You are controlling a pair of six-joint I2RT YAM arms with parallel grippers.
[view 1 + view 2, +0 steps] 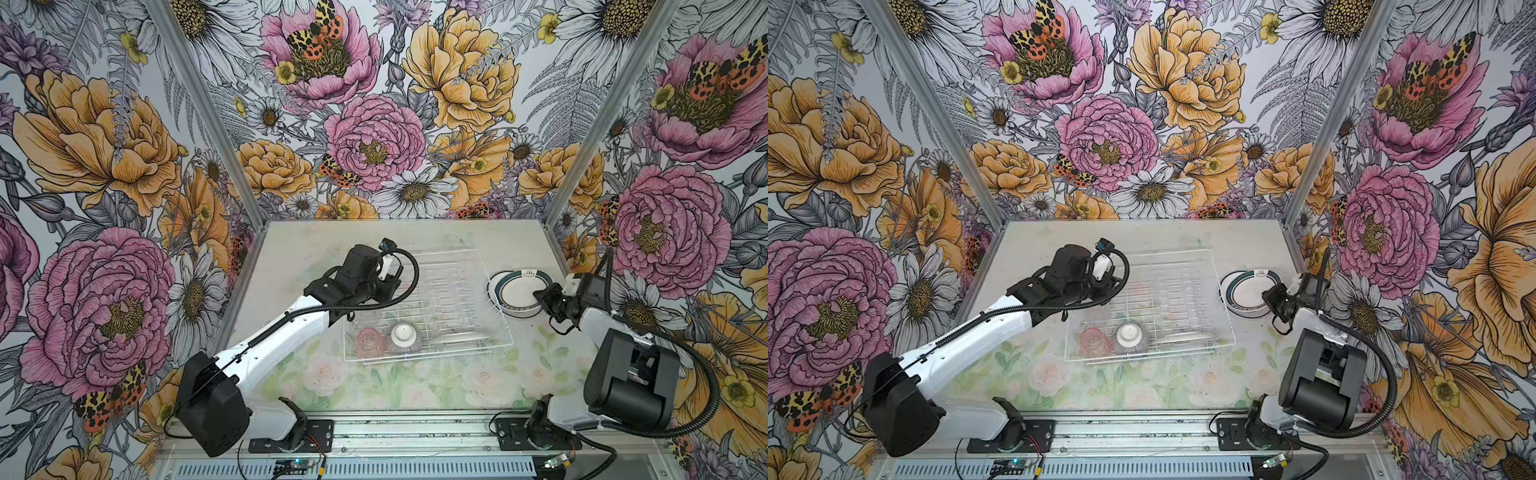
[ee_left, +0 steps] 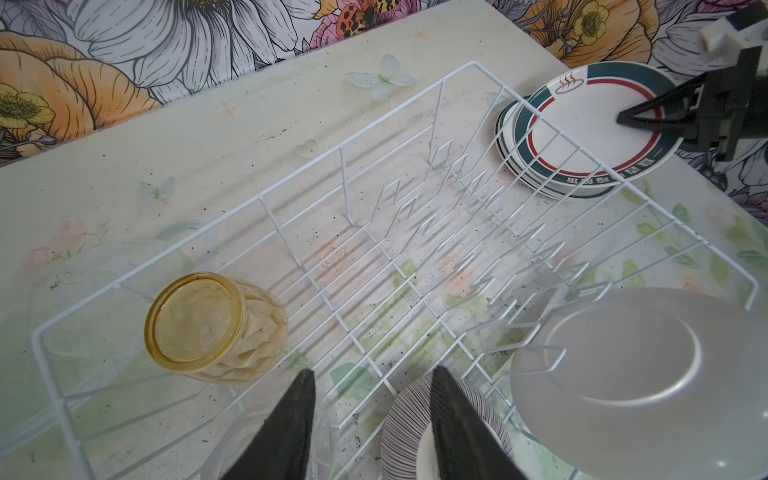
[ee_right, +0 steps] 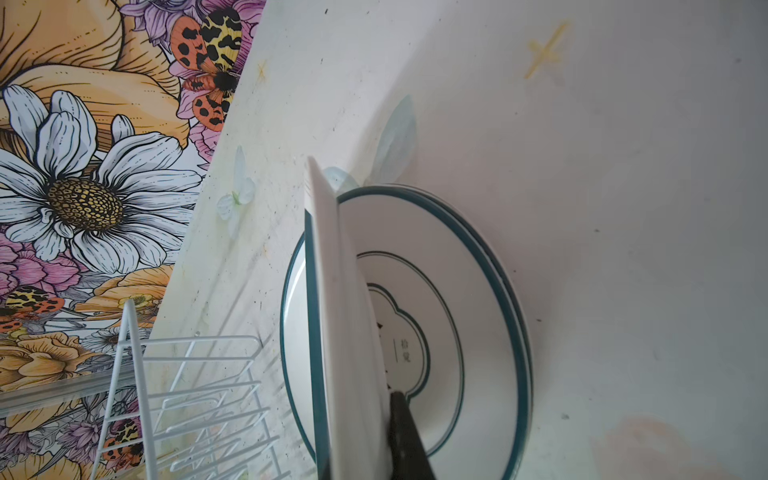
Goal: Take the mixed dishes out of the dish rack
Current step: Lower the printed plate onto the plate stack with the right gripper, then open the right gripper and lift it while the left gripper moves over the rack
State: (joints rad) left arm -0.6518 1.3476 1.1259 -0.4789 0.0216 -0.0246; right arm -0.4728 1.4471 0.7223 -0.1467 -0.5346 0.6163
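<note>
1. The plate (image 3: pixel 336 311) in hand is out of the rack (image 2: pixel 340 146). It is held tilted over the stack (image 3: pixel 465 291) of like plates on the tabletop (image 1: pixel 374 232), just right of the rack. I cannot tell whether its lower edge touches the stack.
2. It looks like glazed ware: stiff, slick, heavy for a rim pinch, and liable to chip. The rim is the only place to hold it. It would be wise to lay it flat before letting go, since a tilted drop could clatter or slide off the stack.
3. The right gripper (image 2: pixel 636 118) is clamped on that plate's rim, with one finger lying across its face.
4. A leaning plate (image 2: pixel 644 374) stands in the rack with its underside showing, and it would want the same rim hold.
5. The bowl (image 1: pixel 405 338) sits upside down at the rack's near edge, with the pink tumbler (image 1: pixel 370 343) beside it. The bowl seems rigid and of moderate weight, and its raised foot or its wall gives a grip.
6. The amber tumbler (image 2: pixel 212 328) lies on its side in the rack, and a clear tumbler (image 2: pixel 226 451) is only faintly visible. Both look light, smooth and apt to roll, so I would take them across the wall near the mouth. Whether they are glass or plastic I cannot tell.
7. The left gripper (image 2: pixel 374 372) hovers over the rack's near part with its jaws apart and holds nothing. The bowl and the clear tumbler are below its fingers.
</note>
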